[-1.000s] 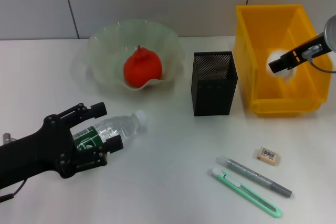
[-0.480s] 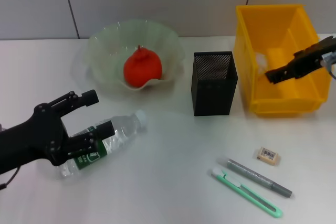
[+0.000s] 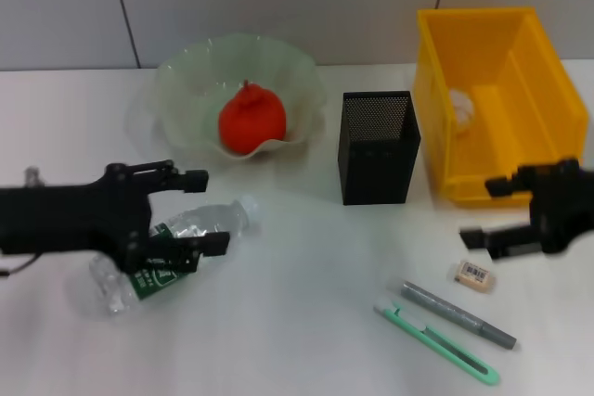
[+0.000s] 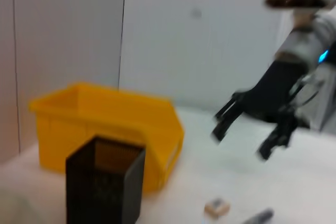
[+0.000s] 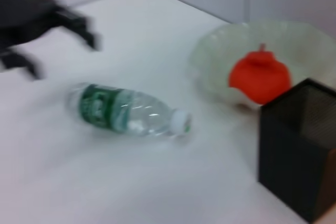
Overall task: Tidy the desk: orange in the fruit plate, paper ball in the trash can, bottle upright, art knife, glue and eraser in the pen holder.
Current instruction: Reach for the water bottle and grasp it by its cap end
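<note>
The clear bottle (image 3: pixel 167 249) with a green label lies on its side at the front left; it also shows in the right wrist view (image 5: pixel 126 116). My left gripper (image 3: pixel 205 210) is open, its fingers well above the bottle. My right gripper (image 3: pixel 485 211) is open and empty above the table in front of the yellow bin, close to the eraser (image 3: pixel 474 273). The grey glue pen (image 3: pixel 458 314) and the green art knife (image 3: pixel 436 340) lie at the front right. The orange (image 3: pixel 251 120) sits in the glass fruit plate (image 3: pixel 190 71). The paper ball (image 3: pixel 462 107) lies in the yellow bin (image 3: pixel 520 34).
The black mesh pen holder (image 3: pixel 376 146) stands between the plate and the bin. The left wrist view shows the bin (image 4: pixel 105 124), the pen holder (image 4: pixel 105 187), the eraser (image 4: pixel 217 208) and my right gripper (image 4: pixel 252 124).
My right gripper has left the bin and moved across above the table near the eraser; the paper ball stays in the bin. My left gripper has shifted above the bottle toward its neck.
</note>
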Robot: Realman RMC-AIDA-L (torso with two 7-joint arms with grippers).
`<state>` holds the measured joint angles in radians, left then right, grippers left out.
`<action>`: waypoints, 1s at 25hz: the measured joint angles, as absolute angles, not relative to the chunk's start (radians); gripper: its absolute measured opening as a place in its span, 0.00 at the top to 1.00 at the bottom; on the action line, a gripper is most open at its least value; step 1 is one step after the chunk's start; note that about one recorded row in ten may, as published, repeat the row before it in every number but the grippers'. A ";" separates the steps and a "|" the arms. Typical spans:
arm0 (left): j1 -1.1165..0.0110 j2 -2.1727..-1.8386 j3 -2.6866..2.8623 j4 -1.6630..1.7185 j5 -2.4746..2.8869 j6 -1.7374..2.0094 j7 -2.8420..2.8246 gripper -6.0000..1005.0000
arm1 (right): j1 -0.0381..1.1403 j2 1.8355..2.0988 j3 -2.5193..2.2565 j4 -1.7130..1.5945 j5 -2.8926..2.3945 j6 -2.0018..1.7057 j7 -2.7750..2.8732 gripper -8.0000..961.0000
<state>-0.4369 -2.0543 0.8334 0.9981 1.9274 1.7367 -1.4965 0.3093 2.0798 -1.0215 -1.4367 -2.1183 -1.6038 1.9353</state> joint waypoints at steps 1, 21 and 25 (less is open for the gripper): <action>-0.458 -2.060 0.833 1.028 1.969 1.731 -1.528 0.26 | 0.290 2.080 -1.010 -1.405 -2.086 -1.606 1.878 0.12; -0.796 -2.074 1.250 1.093 2.463 1.411 -2.133 0.28 | 0.272 2.077 -0.745 -1.132 -1.928 -1.752 1.516 0.12; -0.808 -2.077 1.303 1.091 2.503 1.395 -2.219 0.29 | 0.283 2.077 -0.745 -1.132 -1.932 -1.752 1.538 0.12</action>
<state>-0.8076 -2.0770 1.3030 1.0908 2.5025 1.3953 -2.2187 0.2832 2.0770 -0.7446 -1.1317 -1.9321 -1.7515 1.5381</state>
